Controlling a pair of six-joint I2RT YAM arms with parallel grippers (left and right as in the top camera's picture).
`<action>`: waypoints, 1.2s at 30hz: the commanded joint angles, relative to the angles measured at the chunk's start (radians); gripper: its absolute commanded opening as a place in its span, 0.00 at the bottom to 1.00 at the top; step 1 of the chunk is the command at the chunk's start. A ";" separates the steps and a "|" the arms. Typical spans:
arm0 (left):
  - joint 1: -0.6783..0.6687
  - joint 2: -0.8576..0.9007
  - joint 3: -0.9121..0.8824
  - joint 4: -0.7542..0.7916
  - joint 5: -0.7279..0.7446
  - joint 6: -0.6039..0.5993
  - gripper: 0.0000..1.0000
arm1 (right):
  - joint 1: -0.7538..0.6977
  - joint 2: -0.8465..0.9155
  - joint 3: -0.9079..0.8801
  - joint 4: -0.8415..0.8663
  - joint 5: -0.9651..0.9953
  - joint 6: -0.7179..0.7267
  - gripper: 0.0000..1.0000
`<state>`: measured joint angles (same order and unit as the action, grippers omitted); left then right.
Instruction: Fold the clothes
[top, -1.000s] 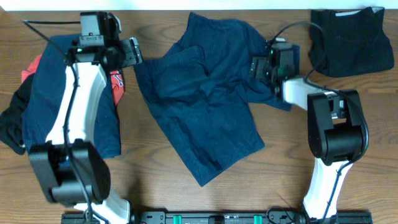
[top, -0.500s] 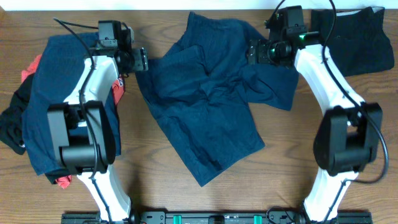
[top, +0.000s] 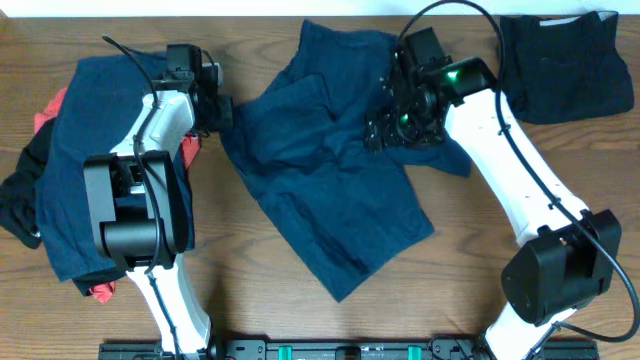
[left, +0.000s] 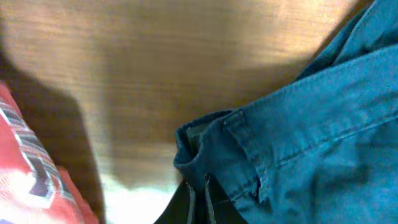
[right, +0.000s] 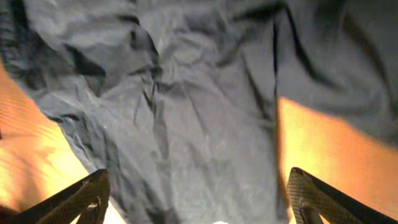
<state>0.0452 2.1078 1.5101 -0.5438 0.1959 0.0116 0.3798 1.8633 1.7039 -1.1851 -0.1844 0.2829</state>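
Since one second ago the right arm has reached out and the left arm has lowered. The right gripper (top: 390, 128) has come from the right edge of the navy shorts (top: 320, 180) to above their middle. The left gripper (top: 218, 105) has come down at the left corner of the same shorts. The lower end of the shorts has also shifted a little on the table (top: 240, 290).

From the right wrist view I see the fingers (right: 81, 199) wide apart, with wrinkled cloth below them and nothing between them. From the left wrist view I see the waistband corner (left: 211, 143) very close, and a red-orange piece (left: 31, 180) beside it. The fingers themselves are not clear there, so I cannot tell if they are closed on the corner.

I judge the task is at an early stage. The navy shorts lie spread and crumpled in the centre, not yet folded. The pile at the left, with navy, black and red-orange cloth, is not sorted or folded. Only the black garment (top: 565, 65) at the far right corner looks squared, perhaps already folded.
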 joint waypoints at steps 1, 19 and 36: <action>0.005 -0.027 0.018 -0.060 -0.005 -0.053 0.06 | 0.008 -0.006 -0.012 -0.029 0.037 0.061 0.89; 0.005 -0.274 0.018 -0.315 -0.100 -0.325 0.06 | 0.103 -0.030 -0.349 0.007 0.023 0.211 0.80; 0.004 -0.278 0.018 -0.344 -0.037 -0.279 0.06 | 0.111 -0.063 -0.615 0.314 0.184 0.275 0.68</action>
<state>0.0448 1.8500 1.5105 -0.8730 0.1215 -0.3088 0.4828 1.8202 1.1057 -0.8921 -0.0471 0.5316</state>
